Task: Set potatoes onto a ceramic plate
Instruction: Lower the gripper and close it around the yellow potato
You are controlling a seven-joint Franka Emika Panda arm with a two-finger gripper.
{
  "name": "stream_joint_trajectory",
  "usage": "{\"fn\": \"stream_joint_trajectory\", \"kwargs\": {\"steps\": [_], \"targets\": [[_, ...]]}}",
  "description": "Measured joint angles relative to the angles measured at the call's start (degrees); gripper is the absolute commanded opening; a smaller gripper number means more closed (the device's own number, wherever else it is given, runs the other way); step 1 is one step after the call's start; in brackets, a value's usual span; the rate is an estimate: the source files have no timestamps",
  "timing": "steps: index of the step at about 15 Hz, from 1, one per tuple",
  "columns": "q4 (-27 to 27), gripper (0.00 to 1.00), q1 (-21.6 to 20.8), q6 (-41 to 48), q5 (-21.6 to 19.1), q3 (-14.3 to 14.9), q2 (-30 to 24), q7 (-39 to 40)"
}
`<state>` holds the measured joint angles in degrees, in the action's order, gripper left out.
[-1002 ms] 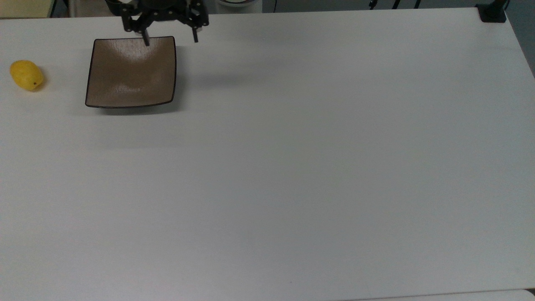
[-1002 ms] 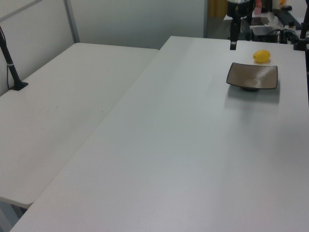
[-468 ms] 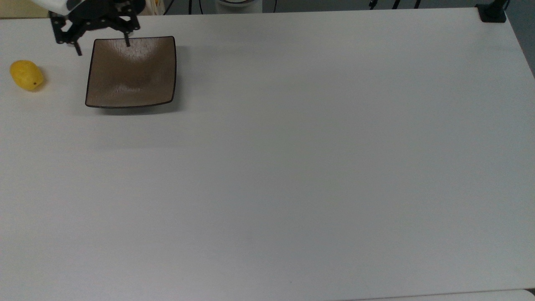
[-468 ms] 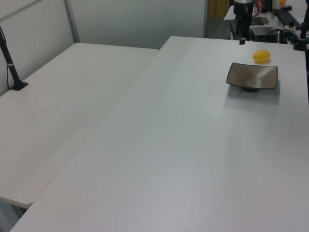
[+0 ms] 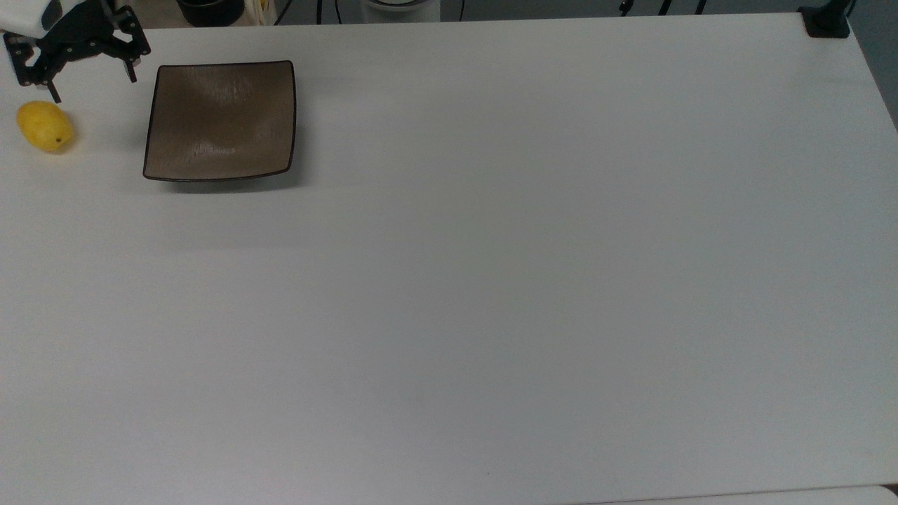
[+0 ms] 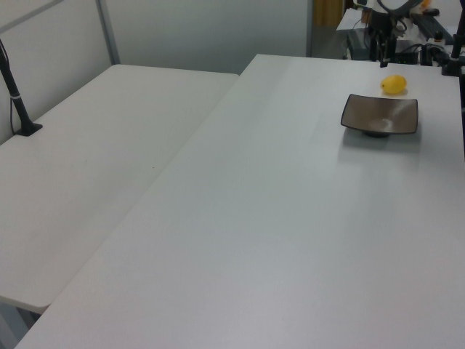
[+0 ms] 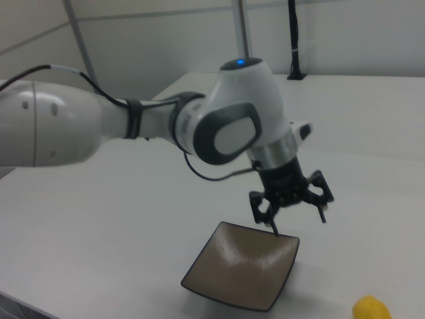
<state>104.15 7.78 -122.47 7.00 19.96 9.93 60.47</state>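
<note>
Yellow potato [image 5: 44,125], glossy brown ceramic plate [image 5: 219,119], black hand [image 5: 90,83].

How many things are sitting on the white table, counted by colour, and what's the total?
Yellow: 1, the potato.
Brown: 1, the ceramic plate.
Total: 2.
The hand hangs open above the table and is not counted.

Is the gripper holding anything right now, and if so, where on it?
Nothing held. The gripper is open above the table, and the potato lies apart from it beside the plate.
</note>
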Motion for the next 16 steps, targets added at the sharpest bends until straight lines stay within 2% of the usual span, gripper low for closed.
{"fn": "stream_joint_trajectory", "kwargs": {"steps": [12, 16], "targets": [[0.05, 1.00, 9.02, -13.77, 1.35, 0.17, 11.45, 13.92], [-0.40, 1.00, 9.70, -14.81, 1.37, 0.15, 14.33, 15.73]]}}
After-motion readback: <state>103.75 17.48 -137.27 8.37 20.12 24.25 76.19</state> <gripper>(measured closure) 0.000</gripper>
